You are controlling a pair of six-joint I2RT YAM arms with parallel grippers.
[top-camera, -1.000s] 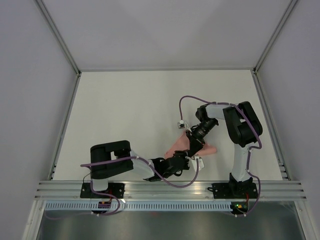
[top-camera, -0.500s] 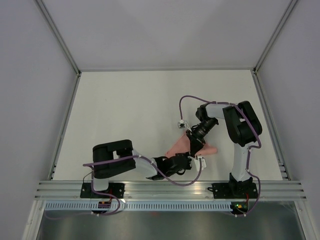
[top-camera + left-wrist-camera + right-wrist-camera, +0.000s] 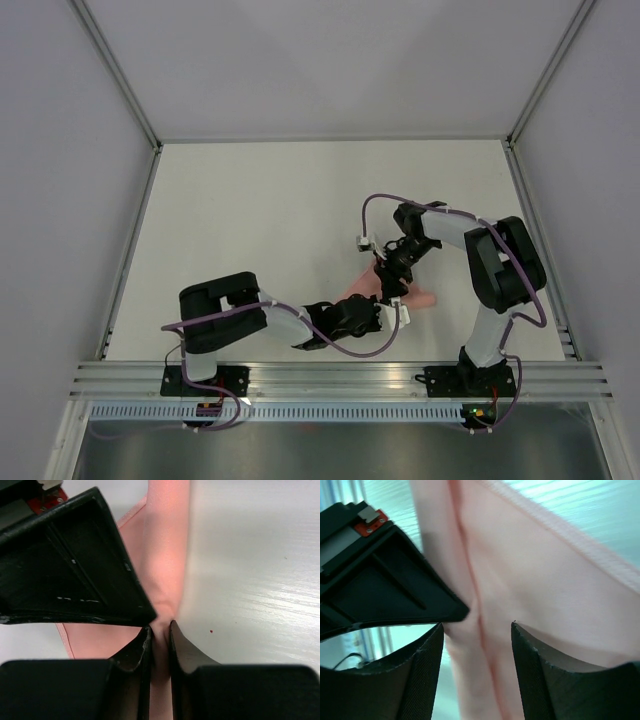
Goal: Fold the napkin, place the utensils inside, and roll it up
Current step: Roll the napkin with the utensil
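The pink napkin (image 3: 421, 298) lies bunched near the table's front, mostly under both grippers. My left gripper (image 3: 383, 313) reaches in from the left, and in the left wrist view it (image 3: 160, 632) is shut on a raised fold of the napkin (image 3: 167, 545). My right gripper (image 3: 390, 287) hangs right above the same spot. In the right wrist view it (image 3: 476, 630) is open, its fingers (image 3: 535, 670) standing either side of a napkin (image 3: 530, 580) ridge without gripping it. The utensils are out of view.
The black body of the other gripper fills the upper left of each wrist view (image 3: 70, 565) (image 3: 380, 575), so the two grippers sit very close. A metal rail (image 3: 340, 378) runs along the table's near edge. White walls (image 3: 60, 200) enclose the table.
The left gripper has closed onto the napkin fold. The right gripper has opened and let go of the fabric, and the right arm's elbow has swung to the right.
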